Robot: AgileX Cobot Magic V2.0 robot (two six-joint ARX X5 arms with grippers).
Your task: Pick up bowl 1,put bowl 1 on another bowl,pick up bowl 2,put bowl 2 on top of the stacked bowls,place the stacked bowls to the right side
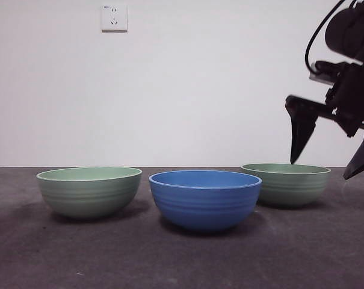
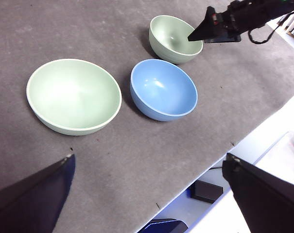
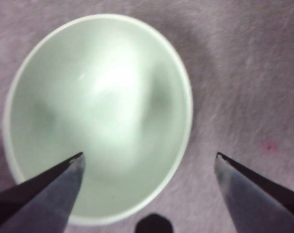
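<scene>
Three bowls stand in a row on the dark table. Bowl 1 (image 1: 287, 185), the duller grey-green one, is at the right and slightly further back. The blue bowl (image 1: 204, 200) sits in the middle. Bowl 2 (image 1: 88, 192), paler mint-green, is at the left. My right gripper (image 1: 320, 169) hangs open just above bowl 1 (image 3: 98, 111). In the right wrist view one jaw is over the bowl's inside and the other is outside its rim. My left gripper (image 2: 149, 156) is open and empty, high above the table, looking down on bowl 2 (image 2: 74, 94), the blue bowl (image 2: 164, 90) and bowl 1 (image 2: 173, 39).
The table's front edge (image 2: 219, 155) runs close to the blue bowl, with floor and equipment beyond it. A white wall with a socket (image 1: 114, 17) stands behind the table. Bare table surface (image 1: 350, 241) lies right of bowl 1.
</scene>
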